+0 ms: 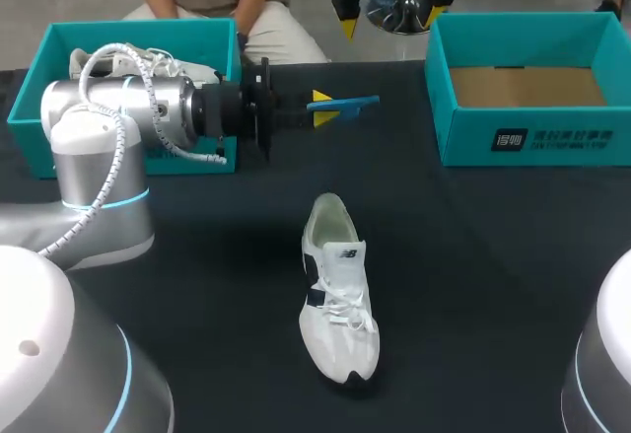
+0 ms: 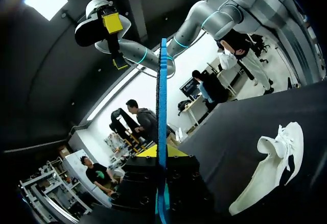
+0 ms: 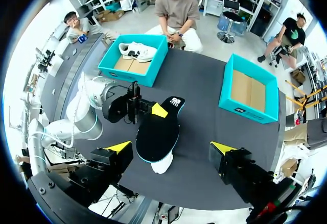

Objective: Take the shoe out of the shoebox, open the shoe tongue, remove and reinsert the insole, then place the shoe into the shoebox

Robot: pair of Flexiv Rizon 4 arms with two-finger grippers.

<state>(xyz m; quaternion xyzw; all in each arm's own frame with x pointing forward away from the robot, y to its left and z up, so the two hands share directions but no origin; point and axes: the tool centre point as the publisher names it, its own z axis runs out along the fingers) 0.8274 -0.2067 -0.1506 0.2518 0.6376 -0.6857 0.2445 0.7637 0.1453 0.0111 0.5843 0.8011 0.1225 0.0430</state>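
Shoe (image 1: 335, 295) sits low centre of the head view, toe toward the bottom edge. Our left gripper (image 1: 320, 108) is clamped on the blue insole (image 1: 350, 106), upper centre. The right gripper (image 3: 169, 147) hangs spread above. We should slide the insole in toe-first while the right steadies the heel. The shoe is white and laced with dark side marks, and its mouth seems open, though that's hard to tell.

The desk (image 1: 473, 275) is black. The shoe (image 1: 338, 290) is white with dark navy patches along one side and white laces. The insole (image 3: 159, 127) has a black face with a small white mark and a bright blue rim. The left shoebox (image 1: 28, 88) and the right shoebox (image 1: 532, 142) are teal outside and cardboard brown inside; the right one carries black print. The left claw (image 1: 321, 108) and the right claw (image 3: 169, 147) are black with yellow tips.
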